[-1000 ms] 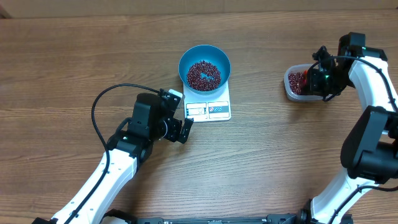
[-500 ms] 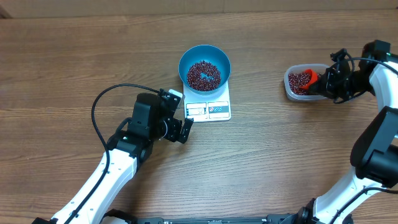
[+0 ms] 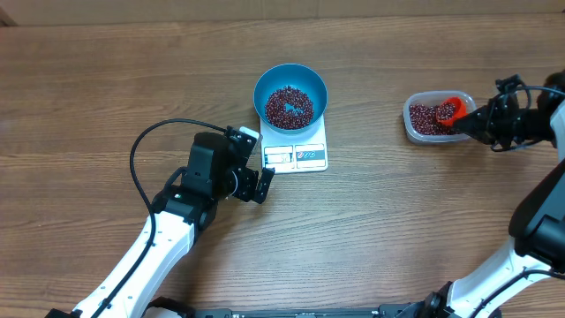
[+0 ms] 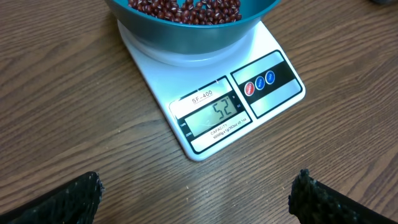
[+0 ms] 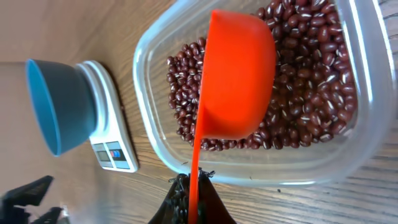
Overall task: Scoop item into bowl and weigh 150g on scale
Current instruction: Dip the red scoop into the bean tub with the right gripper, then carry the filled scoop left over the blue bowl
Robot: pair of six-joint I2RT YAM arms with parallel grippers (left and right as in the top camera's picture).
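At the middle of the wooden counter (image 3: 106, 88), the white scale (image 3: 296, 152) carries the blue bowl (image 3: 260, 88), which sits on the half away from the display. A heap of red-brown beans (image 3: 289, 105) covers the bottom of the bowl. In the left wrist view the display reads 52.

The left hand (image 3: 262, 159) hovers just beside the scale's display end, its fingers (image 4: 62, 199) spread wide apart with nothing between them.

Well apart to the right lies a clear tub (image 3: 411, 126) holding more beans. The right hand (image 3: 472, 122) reaches to the tub's outer edge, its fingers pressed together on the thin handle of an orange scoop (image 3: 450, 109). The scoop's cup is inside the tub, over the beans; it is loaded with beans.
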